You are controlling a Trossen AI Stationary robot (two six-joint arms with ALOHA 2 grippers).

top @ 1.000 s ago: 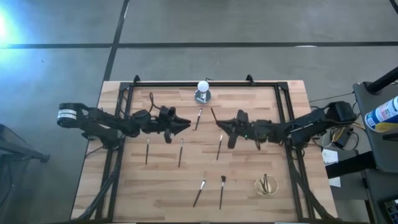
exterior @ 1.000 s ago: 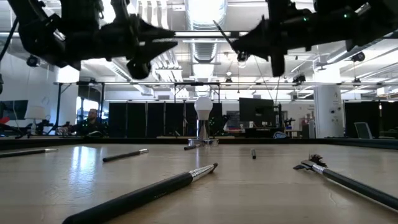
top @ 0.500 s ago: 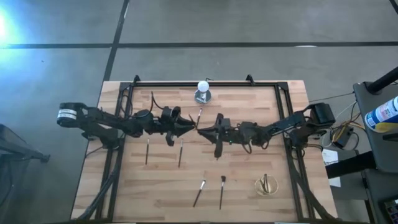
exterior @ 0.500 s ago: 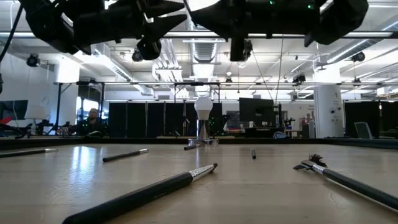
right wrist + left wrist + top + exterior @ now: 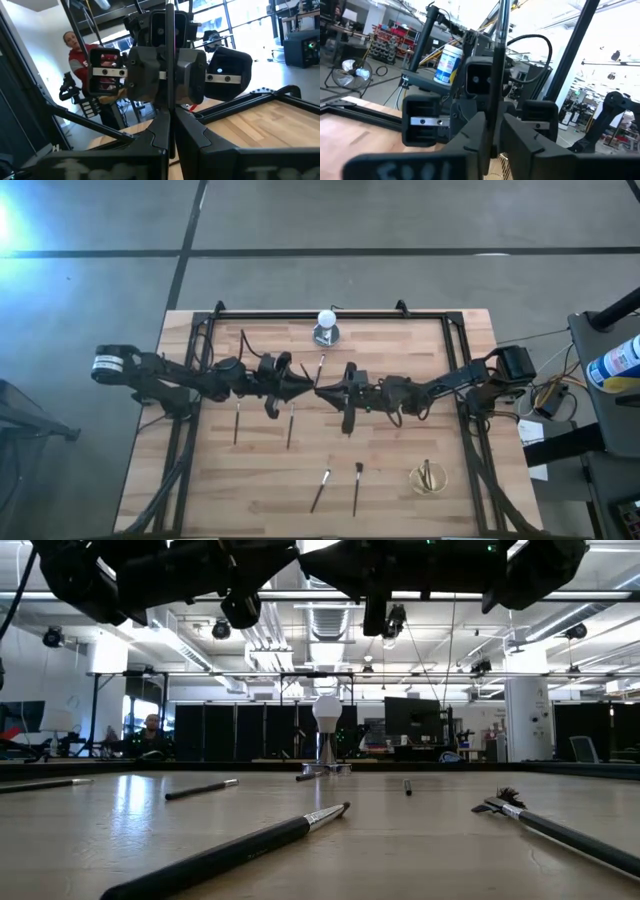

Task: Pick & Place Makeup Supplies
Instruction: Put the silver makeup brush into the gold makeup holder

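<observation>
- Change: over the last second the right gripper (image 5: 327,390) has come in toward the table's middle, carrying a brush (image 5: 170,30). It now sits nose to nose with the left gripper (image 5: 303,387), both well above the wood.
- In the last half second there was barely any shift, so the closing move looks done.
- Meaning: this reads as a mid-air handover, with the brush passing from one arm to the other. Probably that fixes its hold or direction before it goes to the cup (image 5: 414,480).
- Right gripper: fingers pressed together on the brush, pinching the thin handle. The handle stands straight up out of the pinch and crosses the front of the left gripper.
- Left gripper: the same brush runs upright just at its tip, in line with it. Cannot tell whether it grips yet.
- The brush is therefore right between the two tips, touching the right one and touching or just shy of the left.
- Other brushes lie loose on the table (image 5: 400,450):
  - one (image 5: 320,368) just beyond the two tips, toward the far edge
  - two (image 5: 237,423) (image 5: 291,425) below the left gripper on the near side
  - two (image 5: 320,490) (image 5: 357,485) well nearer the front edge
- The cup is well apart from both grippers, off to the right arm's side at the front, with a few brushes already in it.
- Most of the task is left — five loose brushes in view, plus the one in the air.
</observation>
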